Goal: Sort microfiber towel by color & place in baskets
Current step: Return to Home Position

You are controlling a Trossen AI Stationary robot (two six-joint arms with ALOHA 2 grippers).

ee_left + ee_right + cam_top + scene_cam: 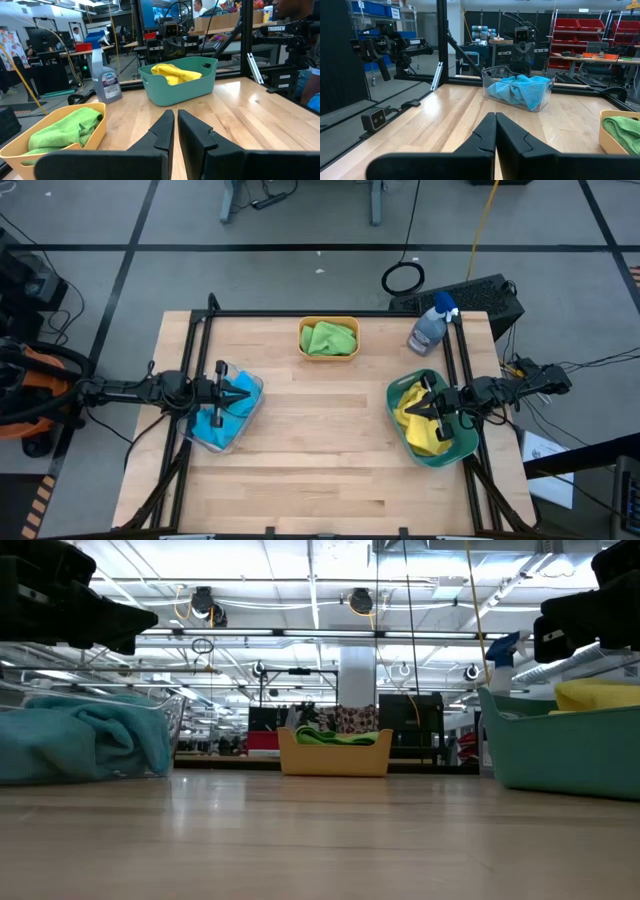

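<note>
Green towels [329,338] lie in the orange-yellow basket [303,330] at the table's far middle. Sky-blue towels [218,423] fill the clear basket [243,428] on the left. Yellow towels [418,420] sit in the teal basket [455,450] on the right. My left gripper [247,392] hovers shut above the clear basket, pointing right. My right gripper [410,411] hovers shut above the teal basket, pointing left. Neither holds anything. From the left wrist view, the teal basket [180,90] and orange-yellow basket [95,130] show; from the right wrist view, the clear basket [492,80].
A spray bottle with a blue head [431,326] stands at the table's far right, beside the teal basket. A black frame [330,313] runs along the far edge and both sides. Bare wood [320,440] spans the middle and near part of the table.
</note>
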